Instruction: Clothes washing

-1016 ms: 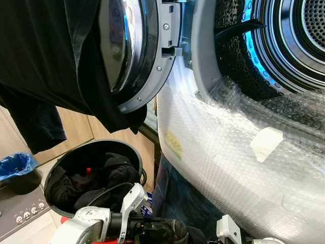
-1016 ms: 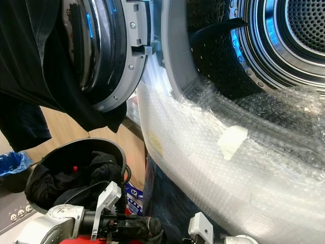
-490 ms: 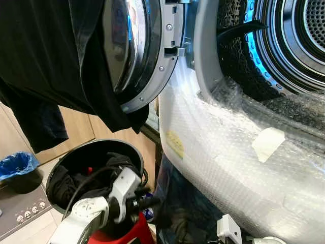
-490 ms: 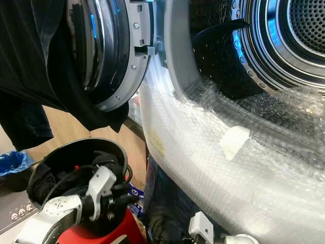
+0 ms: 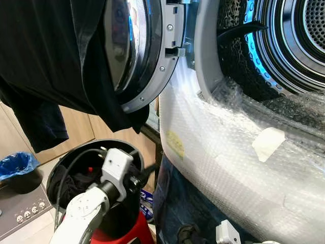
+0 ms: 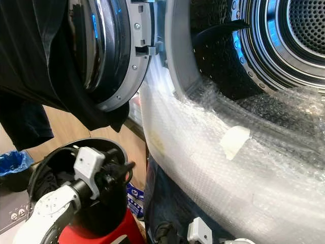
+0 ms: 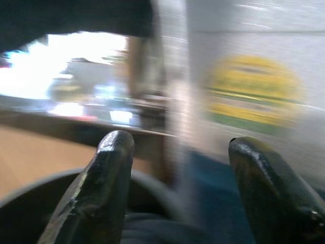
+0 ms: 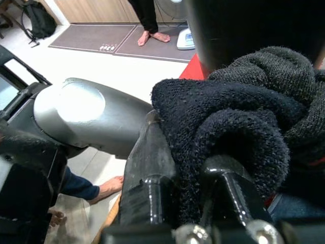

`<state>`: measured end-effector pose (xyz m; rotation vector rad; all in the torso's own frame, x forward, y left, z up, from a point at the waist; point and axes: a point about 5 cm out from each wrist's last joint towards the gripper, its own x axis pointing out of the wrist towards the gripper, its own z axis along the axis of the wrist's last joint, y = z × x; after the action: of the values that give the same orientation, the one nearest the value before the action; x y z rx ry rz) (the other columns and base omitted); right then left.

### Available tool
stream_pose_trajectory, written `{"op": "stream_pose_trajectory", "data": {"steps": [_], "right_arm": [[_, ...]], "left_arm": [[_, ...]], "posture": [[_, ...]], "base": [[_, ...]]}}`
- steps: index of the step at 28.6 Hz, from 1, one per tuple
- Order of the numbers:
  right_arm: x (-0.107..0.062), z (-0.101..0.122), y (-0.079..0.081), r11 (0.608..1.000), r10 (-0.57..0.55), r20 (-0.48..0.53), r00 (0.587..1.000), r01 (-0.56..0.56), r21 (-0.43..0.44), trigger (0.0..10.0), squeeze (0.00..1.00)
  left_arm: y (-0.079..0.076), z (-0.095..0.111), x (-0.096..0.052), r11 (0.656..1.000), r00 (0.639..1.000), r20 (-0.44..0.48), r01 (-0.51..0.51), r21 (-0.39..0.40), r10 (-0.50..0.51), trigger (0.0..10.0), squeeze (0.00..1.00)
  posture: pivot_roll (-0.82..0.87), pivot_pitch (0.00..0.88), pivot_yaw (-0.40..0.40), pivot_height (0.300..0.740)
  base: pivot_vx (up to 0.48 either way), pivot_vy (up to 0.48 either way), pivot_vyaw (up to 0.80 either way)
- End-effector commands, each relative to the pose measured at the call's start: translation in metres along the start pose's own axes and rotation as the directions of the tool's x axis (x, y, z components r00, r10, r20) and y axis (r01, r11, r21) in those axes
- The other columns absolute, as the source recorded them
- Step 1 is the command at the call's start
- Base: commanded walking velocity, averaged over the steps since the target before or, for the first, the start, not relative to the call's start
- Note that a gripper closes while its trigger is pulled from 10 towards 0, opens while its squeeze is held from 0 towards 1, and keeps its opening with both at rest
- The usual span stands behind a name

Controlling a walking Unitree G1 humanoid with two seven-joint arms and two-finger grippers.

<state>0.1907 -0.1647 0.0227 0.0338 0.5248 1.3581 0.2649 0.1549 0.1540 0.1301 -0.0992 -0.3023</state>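
Note:
A black laundry basket [image 5: 122, 213] holding dark clothes [image 5: 76, 180] stands on a red stool [image 5: 137, 231] left of the washing machine. My left gripper [image 5: 144, 173] hovers at the basket's right rim, open with nothing between its fingers [image 7: 109, 168]. Low at the machine's foot, my right gripper [image 8: 185, 173] is shut on a black knitted cloth [image 8: 238, 112], which also shows dimly as a dark bundle [image 5: 188, 235]. The drum [image 5: 299, 46] stands open at the upper right. A black garment [image 5: 45, 56] hangs over the open door [image 5: 152, 61].
Bubble wrap [image 5: 218, 152] covers the machine's front below the drum, with a tape patch [image 5: 267, 142]. A small bin with a blue liner [image 5: 18, 168] sits on the floor at the left. A person's bare feet [image 8: 155, 35] stand on a mat off to my left.
My left gripper has risen from the dark cloth at the machine's foot and swung up over the basket's rim, with nothing in it now. The right arm stays low.

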Motion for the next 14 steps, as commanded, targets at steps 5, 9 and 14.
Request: {"op": "stream_pose_trajectory", "data": {"steps": [5, 9, 14], "right_arm": [[0.0, 0.015, 0.005, 0.998, 0.019, 0.032, 0.999, -0.017, -0.057, 0.0, 0.0], [0.003, 0.027, 0.012, 0.993, 0.035, 0.049, 0.998, -0.029, -0.115, 0.0, 0.0], [-0.003, 0.046, 0.024, 0.982, 0.06, 0.08, 0.995, -0.045, -0.182, 0.0, 0.0]], "left_arm": [[0.025, -0.001, -0.011, 0.966, 0.975, 0.034, -0.222, 0.133, 0.22, 10.0, 0.27], [0.043, -0.018, -0.016, 0.925, 0.929, -0.004, -0.367, 0.095, 0.369, 10.0, 0.0], [0.063, -0.029, -0.021, 0.878, 0.882, -0.031, -0.464, 0.116, 0.47, 10.0, 0.0]], "posture": [[0.26, 0.009, -0.032, 0.74], [0.24, 0.023, -0.031, 0.74], [0.23, 0.038, -0.034, 0.74]], "base": [[0.0, 0.0, 0.0], [0.0, 0.0, 0.0], [0.0, 0.0, 0.0]]}}
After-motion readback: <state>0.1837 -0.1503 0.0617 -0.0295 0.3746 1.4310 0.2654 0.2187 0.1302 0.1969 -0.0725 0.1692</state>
